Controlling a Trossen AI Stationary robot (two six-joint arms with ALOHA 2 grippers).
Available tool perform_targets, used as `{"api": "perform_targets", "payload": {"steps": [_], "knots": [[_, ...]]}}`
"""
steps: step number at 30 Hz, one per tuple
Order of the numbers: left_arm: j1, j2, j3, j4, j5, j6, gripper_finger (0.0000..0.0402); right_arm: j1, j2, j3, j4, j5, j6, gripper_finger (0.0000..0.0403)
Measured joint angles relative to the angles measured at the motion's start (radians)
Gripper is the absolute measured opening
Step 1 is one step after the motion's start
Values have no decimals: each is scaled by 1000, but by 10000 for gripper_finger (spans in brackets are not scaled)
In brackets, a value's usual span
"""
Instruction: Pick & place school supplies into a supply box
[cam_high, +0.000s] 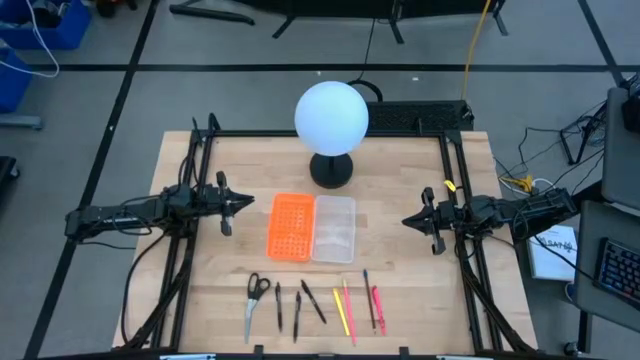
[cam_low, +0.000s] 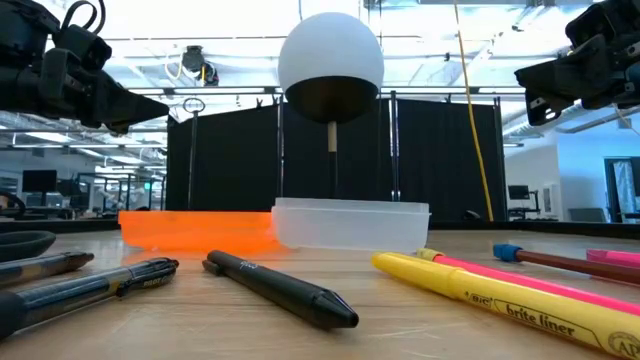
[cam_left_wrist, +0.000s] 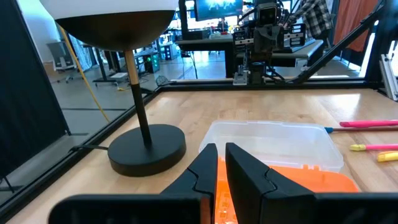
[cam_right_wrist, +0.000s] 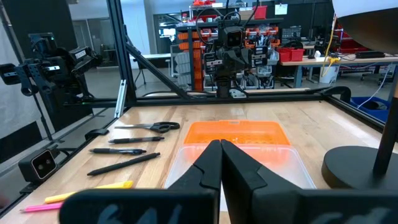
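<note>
One supply box (cam_high: 334, 228), touching the orange panel (cam_high: 291, 226), sits mid-table. One pair of scissors (cam_high: 255, 300) and seven pens and pencils (cam_high: 340, 304) lie in a row near the front edge. My left gripper (cam_high: 231, 203) and right gripper (cam_high: 417, 221) hover at the sides, fingers nearly closed, holding nothing.

Left gripper (cam_high: 232, 203): my arm held level, fingers nearly closed, apparently empty
Right gripper (cam_high: 420, 218): mirrors it, fingers pressed together
</note>
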Motion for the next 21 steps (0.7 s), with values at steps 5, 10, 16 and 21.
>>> {"api": "perform_targets", "payload": {"steps": [5,10,16,21], "knots": [[0,0,0,0,0,0,42,0,0,0,0,0,0,0],[0,0,0,0,0,0,42,0,0,0,16,1,0,0],[0,0,0,0,0,0,42,0,0,0,38,1,0,0],[0,0,0,0,0,0,42,0,0,0,41,1,0,0]]}}
